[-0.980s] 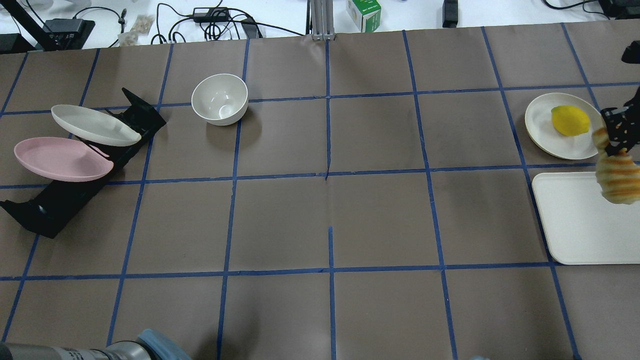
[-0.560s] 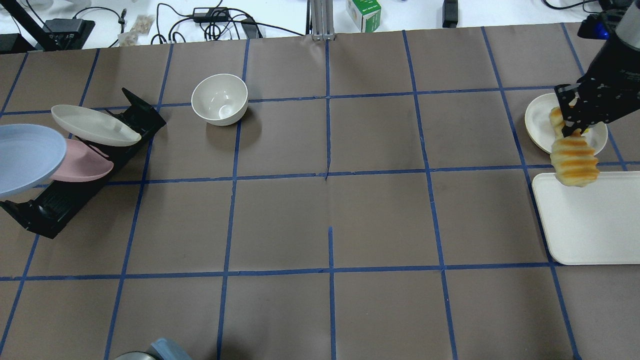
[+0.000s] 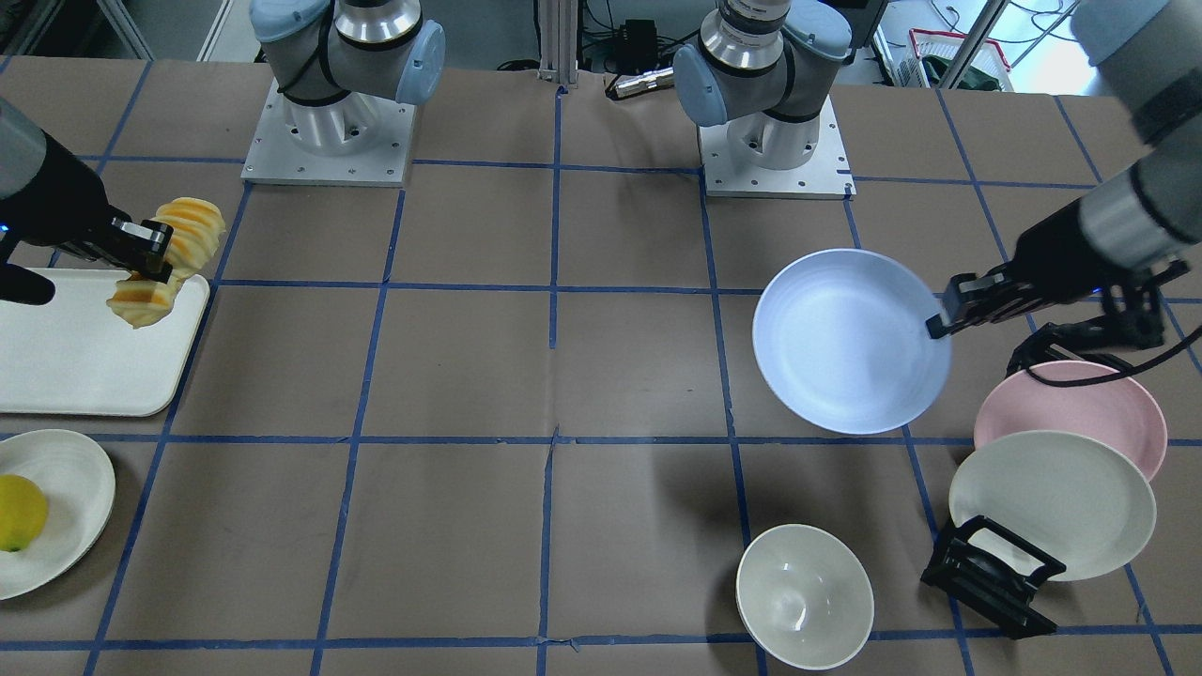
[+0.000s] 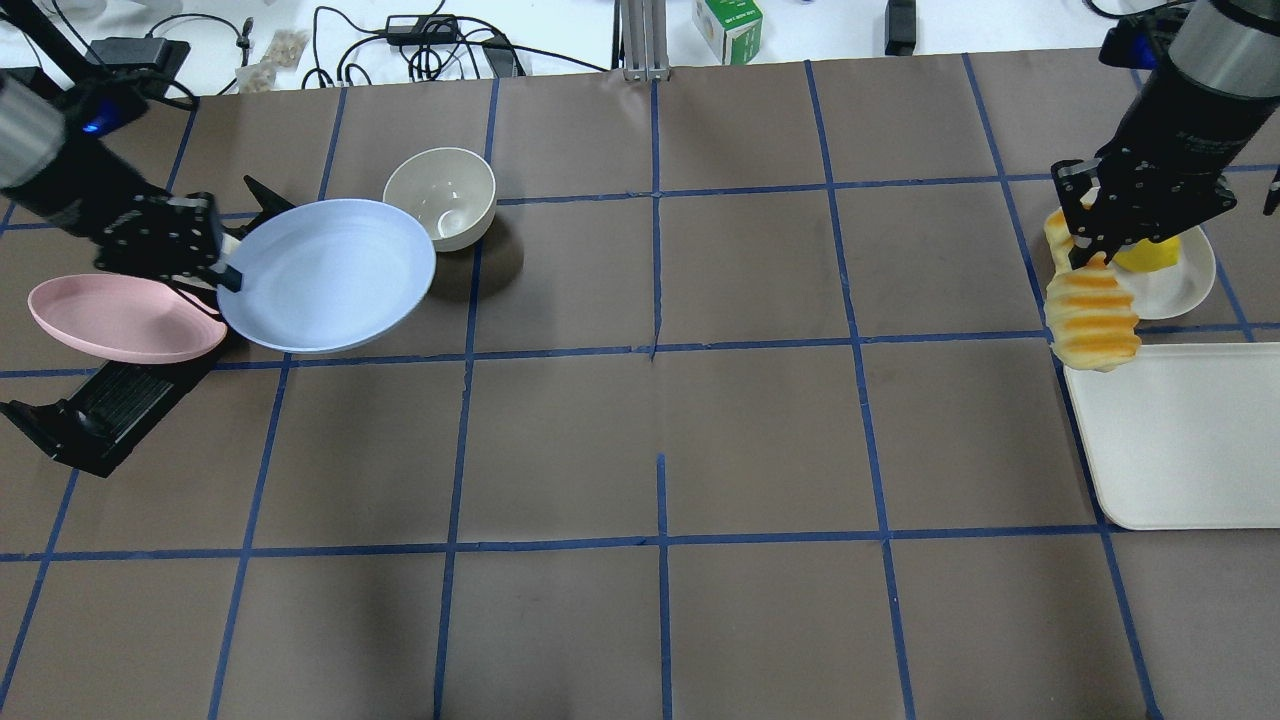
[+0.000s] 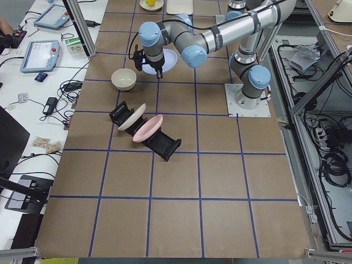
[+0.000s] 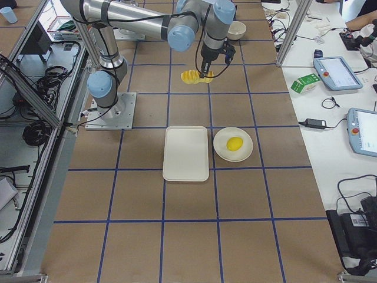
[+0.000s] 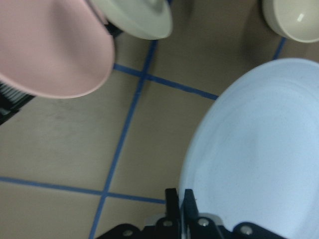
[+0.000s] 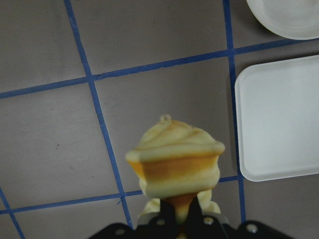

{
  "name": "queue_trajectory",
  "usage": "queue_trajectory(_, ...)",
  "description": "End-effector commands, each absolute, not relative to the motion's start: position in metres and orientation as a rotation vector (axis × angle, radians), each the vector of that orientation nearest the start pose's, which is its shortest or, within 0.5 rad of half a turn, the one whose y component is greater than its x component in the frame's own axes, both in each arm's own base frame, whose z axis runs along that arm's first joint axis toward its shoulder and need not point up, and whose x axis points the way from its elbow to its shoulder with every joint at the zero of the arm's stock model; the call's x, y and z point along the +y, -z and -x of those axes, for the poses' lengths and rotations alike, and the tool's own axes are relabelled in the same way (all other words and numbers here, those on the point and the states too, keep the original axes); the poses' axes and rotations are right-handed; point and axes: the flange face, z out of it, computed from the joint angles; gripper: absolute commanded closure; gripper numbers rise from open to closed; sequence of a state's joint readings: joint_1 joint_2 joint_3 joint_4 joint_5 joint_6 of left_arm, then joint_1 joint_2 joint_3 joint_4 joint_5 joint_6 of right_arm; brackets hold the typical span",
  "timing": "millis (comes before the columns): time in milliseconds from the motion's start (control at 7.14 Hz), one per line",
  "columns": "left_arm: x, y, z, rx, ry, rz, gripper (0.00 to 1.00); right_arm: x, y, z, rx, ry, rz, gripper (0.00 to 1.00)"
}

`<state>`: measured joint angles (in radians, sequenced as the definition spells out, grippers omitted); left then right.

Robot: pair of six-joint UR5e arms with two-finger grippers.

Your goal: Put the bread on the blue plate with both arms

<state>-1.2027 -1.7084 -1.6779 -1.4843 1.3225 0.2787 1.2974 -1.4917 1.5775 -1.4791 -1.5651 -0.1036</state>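
Observation:
My left gripper [image 4: 228,272] is shut on the rim of the blue plate [image 4: 325,272] and holds it in the air at the left, over the table in front of the white bowl. The plate also shows in the front view [image 3: 850,343] and the left wrist view [image 7: 259,149]. My right gripper [image 4: 1085,258] is shut on the middle of the striped bread [image 4: 1092,318]. It holds the bread above the table at the right, to the left of the white tray. The bread hangs end-down in the right wrist view [image 8: 174,159].
A pink plate [image 4: 120,318] and a cream plate [image 3: 1052,502] lean in a black rack [image 4: 90,420] at the far left. A white bowl [image 4: 445,190] stands behind the blue plate. A white tray [image 4: 1180,440] and a small plate [image 4: 1185,280] with a lemon [image 3: 19,512] are at the right.
My left arm has carried the blue plate in from the left edge toward the right, past the rack. My right arm has moved the bread leftward, off the tray's edge.

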Motion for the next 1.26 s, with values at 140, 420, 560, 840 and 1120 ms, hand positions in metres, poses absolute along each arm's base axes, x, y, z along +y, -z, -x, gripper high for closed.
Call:
queue_trajectory(140,-0.550,-0.295,0.089,3.540,-0.114,0.159,1.00,-0.534,-0.422,-0.016,3.021,-0.273,-0.243,1.00)
queue_trajectory(420,-0.560,-0.251,0.156,3.528,-0.025,0.138,1.00,-0.542,-0.419,-0.058,3.048,-0.249,-0.295,1.00)
queue_trajectory(560,-0.561,-0.228,0.180,3.530,-0.002,0.113,1.00,-0.556,-0.400,-0.087,3.056,-0.232,-0.248,1.00)
queue_trajectory(840,-0.555,-0.183,0.216,3.517,0.017,0.072,1.00,-0.555,-0.394,-0.121,3.057,-0.242,-0.285,1.00)
queue_trajectory(1120,-0.557,-0.167,0.222,3.518,0.026,0.059,0.96,-0.555,-0.387,-0.156,3.032,-0.231,-0.258,1.00)
